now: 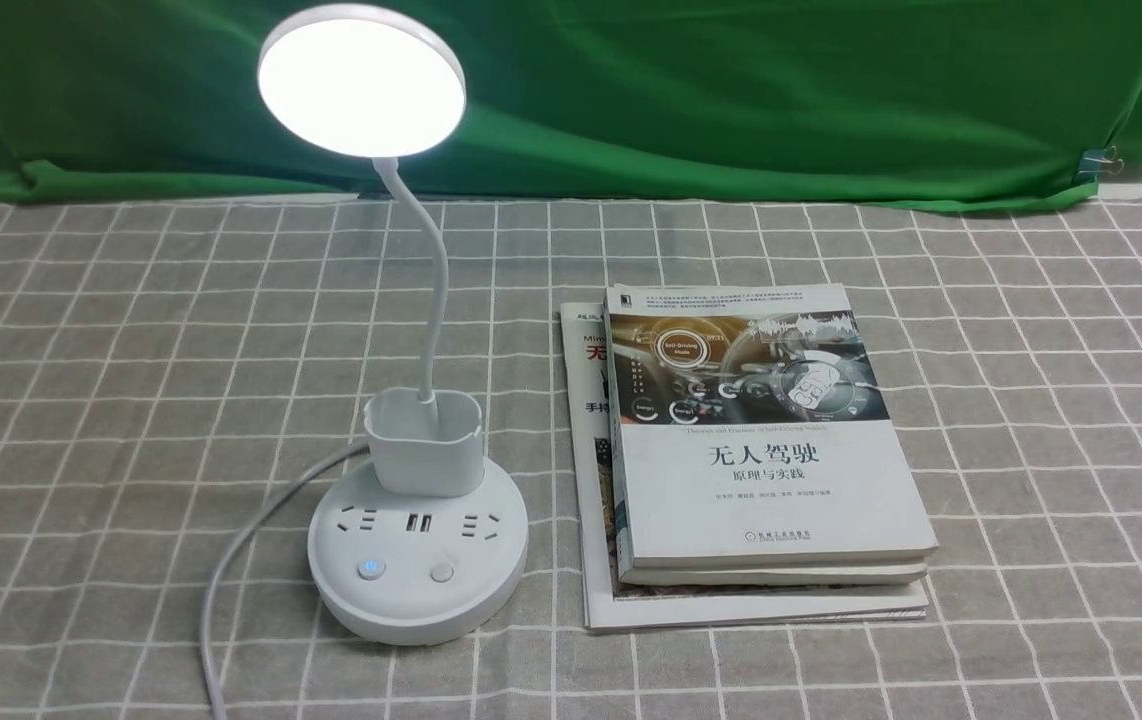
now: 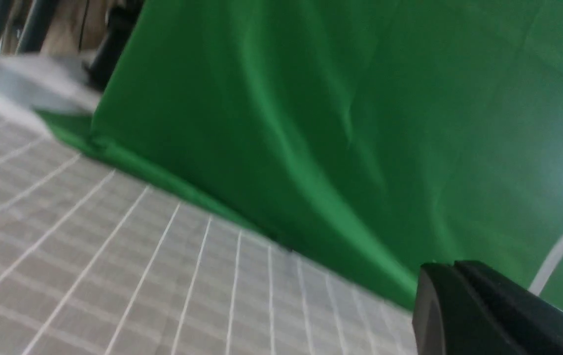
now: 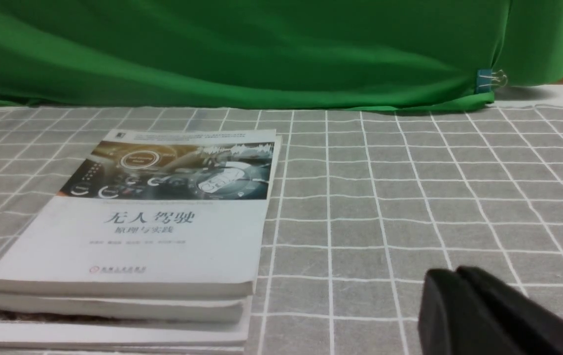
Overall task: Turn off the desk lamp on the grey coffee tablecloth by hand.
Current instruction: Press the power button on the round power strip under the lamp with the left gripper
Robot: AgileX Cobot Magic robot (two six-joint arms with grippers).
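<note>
The white desk lamp [image 1: 418, 545] stands on the grey coffee tablecloth [image 1: 81, 400], left of centre in the front view. Its round head [image 1: 361, 80] is lit. Its base has sockets and two buttons; the left button [image 1: 369, 569] glows blue, the right button [image 1: 442, 572] is plain. Neither arm shows in the front view. My left gripper [image 2: 454, 266] is shut and empty above the cloth, with the lamp's neck [image 2: 560, 254] beyond it. My right gripper [image 3: 456, 271] is shut and empty over the cloth, to the right of the books.
A stack of books [image 1: 761, 450] lies right of the lamp, also in the right wrist view [image 3: 138, 231]. The lamp's white cable [image 1: 221, 590] runs off the front left. A green cloth [image 1: 731, 90] hangs at the back, with a clip [image 1: 1096, 160] at right.
</note>
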